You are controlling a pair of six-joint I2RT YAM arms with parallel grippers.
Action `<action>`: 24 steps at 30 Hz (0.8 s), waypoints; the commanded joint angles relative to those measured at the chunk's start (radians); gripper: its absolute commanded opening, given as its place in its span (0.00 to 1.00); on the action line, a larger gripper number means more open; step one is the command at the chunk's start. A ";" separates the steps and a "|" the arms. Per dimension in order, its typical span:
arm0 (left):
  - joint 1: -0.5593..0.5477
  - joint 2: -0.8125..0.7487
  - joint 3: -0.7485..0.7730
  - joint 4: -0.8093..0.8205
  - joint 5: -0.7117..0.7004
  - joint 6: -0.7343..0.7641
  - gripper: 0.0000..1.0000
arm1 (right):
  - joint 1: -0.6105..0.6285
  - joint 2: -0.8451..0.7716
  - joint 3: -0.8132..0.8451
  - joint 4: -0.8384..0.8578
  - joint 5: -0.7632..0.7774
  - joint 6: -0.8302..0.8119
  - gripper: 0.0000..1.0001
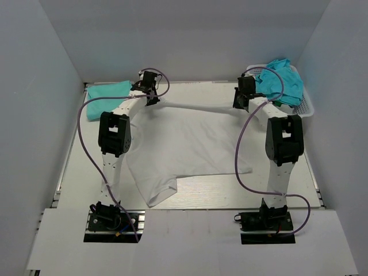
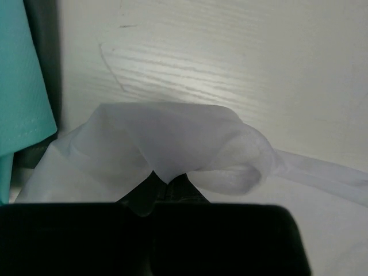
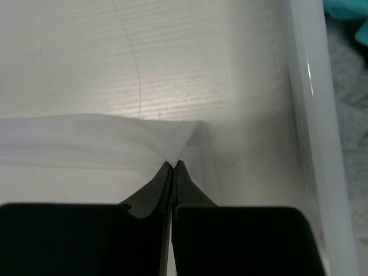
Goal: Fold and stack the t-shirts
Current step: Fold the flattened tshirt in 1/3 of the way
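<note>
Both extended fwd: left gripper (image 2: 167, 185) & right gripper (image 3: 173, 165) each pinched tight on white t-shirt (image 1: 190, 146) far edge, taut btwn.

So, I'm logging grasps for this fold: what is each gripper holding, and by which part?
Both pinch the white t-shirt at its far edge: the left gripper bunched cloth at one end, the right gripper a corner at the other.

One white t-shirt (image 1: 184, 144), one teal t-shirt (image 1: 106, 95), one teal heap (image 1: 284, 80), one basket (image 1: 309, 108)
</note>
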 commanded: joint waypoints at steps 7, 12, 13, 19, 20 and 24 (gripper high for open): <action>0.014 -0.092 -0.020 0.063 0.067 0.047 0.00 | -0.013 0.059 0.145 0.028 -0.007 -0.038 0.00; 0.005 -0.209 -0.155 0.063 0.035 0.016 0.00 | -0.011 -0.025 0.049 0.048 -0.013 -0.044 0.00; 0.005 -0.236 -0.221 0.063 0.035 0.007 0.00 | -0.013 -0.054 0.032 0.051 -0.015 -0.047 0.00; -0.005 -0.460 -0.505 0.112 0.055 -0.082 0.00 | -0.011 -0.185 -0.120 0.085 -0.026 -0.067 0.00; -0.015 -0.482 -0.531 0.112 0.065 -0.096 0.00 | -0.011 -0.217 -0.160 0.086 -0.026 -0.073 0.00; -0.024 -0.565 -0.643 0.112 0.087 -0.165 0.00 | -0.010 -0.261 -0.227 0.091 -0.032 -0.064 0.00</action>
